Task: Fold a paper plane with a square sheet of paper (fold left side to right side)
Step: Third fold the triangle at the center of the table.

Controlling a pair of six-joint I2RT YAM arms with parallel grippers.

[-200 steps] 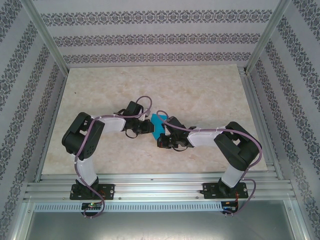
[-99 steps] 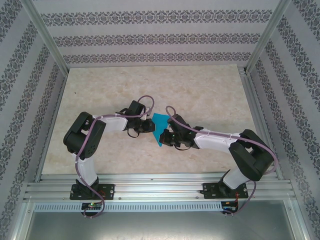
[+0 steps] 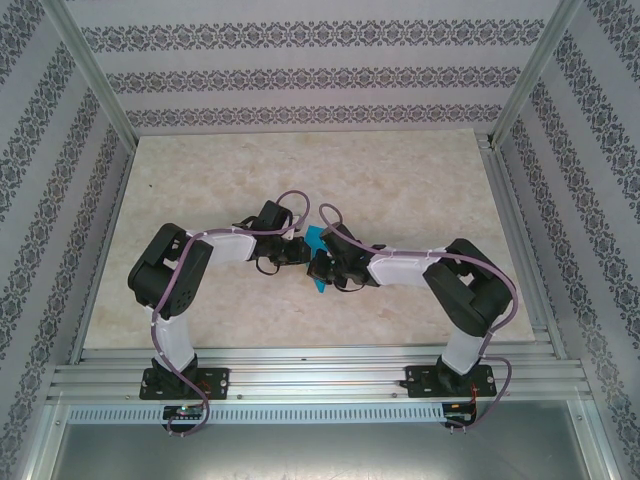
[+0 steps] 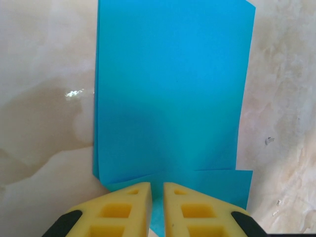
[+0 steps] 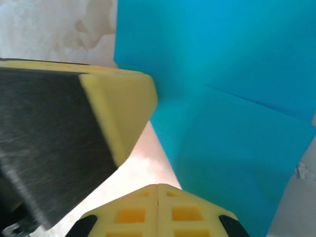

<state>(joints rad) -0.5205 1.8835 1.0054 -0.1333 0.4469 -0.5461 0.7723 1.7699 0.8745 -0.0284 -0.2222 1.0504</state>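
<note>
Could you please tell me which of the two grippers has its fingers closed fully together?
The right gripper: its fingers meet with no gap. The left gripper has a narrow slit between its fingers, with the blue paper showing through.

square sheet of paper [image 3: 313, 240] mostly hidden under my two wrists from above, its near edge behind my left fingers [image 4: 123, 207], right wrist view cuts it off at top

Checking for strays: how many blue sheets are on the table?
1. The paper lies folded at the middle of the table. A second sheet could be hidden beneath it.
</note>
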